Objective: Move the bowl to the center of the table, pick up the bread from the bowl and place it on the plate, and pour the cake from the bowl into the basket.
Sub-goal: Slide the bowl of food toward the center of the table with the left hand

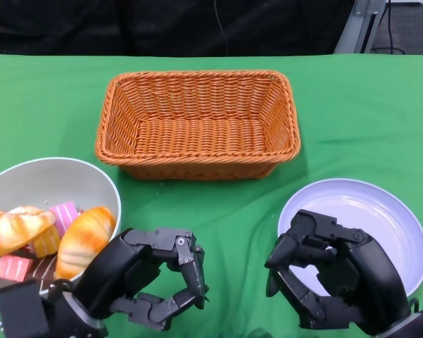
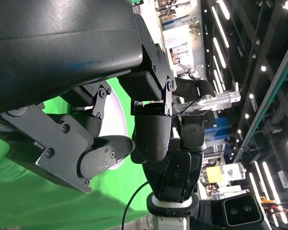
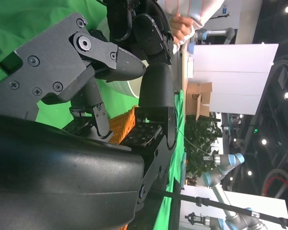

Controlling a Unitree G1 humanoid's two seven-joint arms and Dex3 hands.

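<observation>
A grey bowl (image 1: 53, 179) of glossy golden bread rolls (image 1: 84, 241) and pink cake slices (image 1: 63, 210) is seen at the table's left edge, not yet moved to the centre. The left hand (image 1: 149, 276) is held beside it, curled and holding nothing. The right hand (image 1: 326, 271), likewise curled on nothing, is poised over the white round plate (image 1: 388, 211), near the woven orange basket (image 1: 197, 123).

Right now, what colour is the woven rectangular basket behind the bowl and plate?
Orange-brown all over, the woven rectangular basket; the head view shows it best.

The basket (image 1: 197, 123) sits behind, the bowl (image 1: 49, 179) front left, the plate (image 1: 381, 211) front right.
</observation>
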